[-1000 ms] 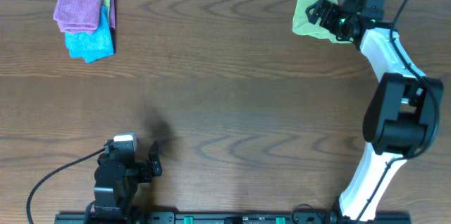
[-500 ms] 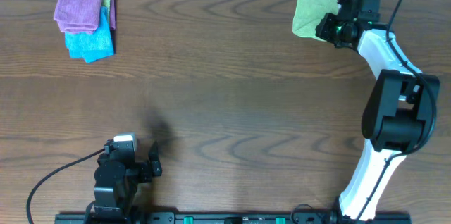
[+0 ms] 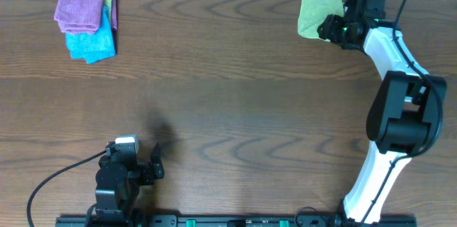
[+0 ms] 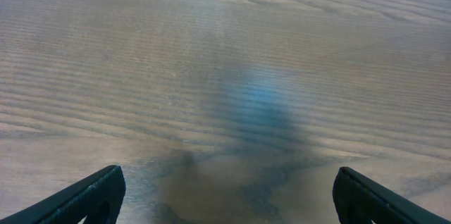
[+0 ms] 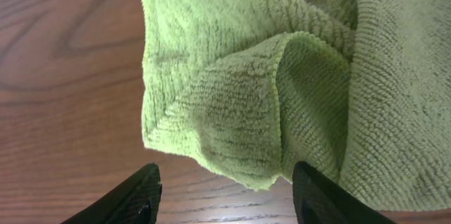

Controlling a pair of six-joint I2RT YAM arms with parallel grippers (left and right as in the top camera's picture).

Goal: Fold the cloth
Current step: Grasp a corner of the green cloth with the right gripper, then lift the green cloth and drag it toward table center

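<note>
Two arms, well apart: one folded low, one stretched out.
At the near left, left arm (image 3: 114,184) tucked in over its base, left gripper (image 3: 156,164) pointing to the far side, fingers (image 4: 91,196) spread wide at both lower corners of the wrist view. At the right, right arm (image 3: 400,113) rising from its near base, bent at the dark elbow (image 3: 403,109), white forearm (image 3: 385,45) reaching to the far side, with right gripper (image 3: 330,27) aimed left, tipped downward, fingers (image 5: 144,192) partly open.
</note>
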